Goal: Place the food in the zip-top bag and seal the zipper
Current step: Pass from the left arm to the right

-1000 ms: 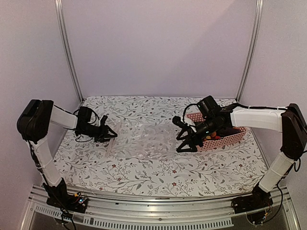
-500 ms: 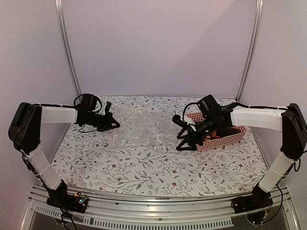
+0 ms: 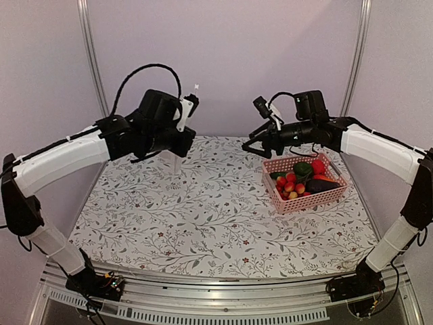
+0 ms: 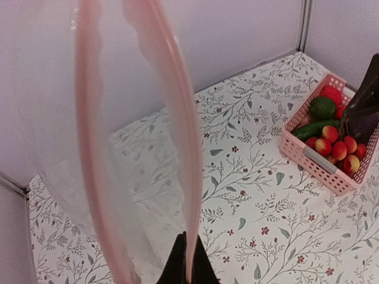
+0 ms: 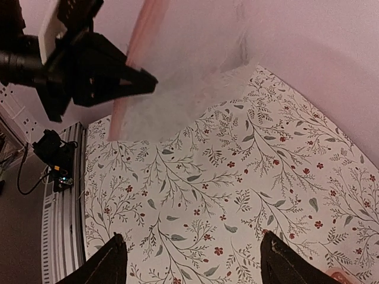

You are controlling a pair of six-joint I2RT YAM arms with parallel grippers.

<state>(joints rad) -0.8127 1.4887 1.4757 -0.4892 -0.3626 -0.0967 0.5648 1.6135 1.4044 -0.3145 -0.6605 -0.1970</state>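
My left gripper [image 3: 184,135] is raised high over the back left of the table and is shut on the zip-top bag [image 4: 118,177]. It pinches one of the two pink-tinted zipper strips [image 4: 185,195] at the mouth, and the strips hang apart. The bag barely shows in the top view. The right wrist view shows the left gripper [image 5: 127,80] holding the bag [image 5: 177,94]. My right gripper [image 5: 192,266] is open and empty, raised left of the pink basket [image 3: 308,201]. The food lies in the basket: red-yellow fruits [image 3: 291,187], cucumber [image 3: 281,175], dark green round item [image 3: 302,168], red ball [image 3: 318,166] and eggplant [image 3: 323,184].
The basket [image 4: 308,160] stands at the right back of the floral tablecloth [image 3: 203,217]. Walls and metal uprights [image 3: 95,68] close in the back and sides. A metal rail [image 3: 203,298] runs along the near edge.
My left arm has lifted the bag off the table and now holds it high in the air. My right gripper has risen from beside the basket to above the table.
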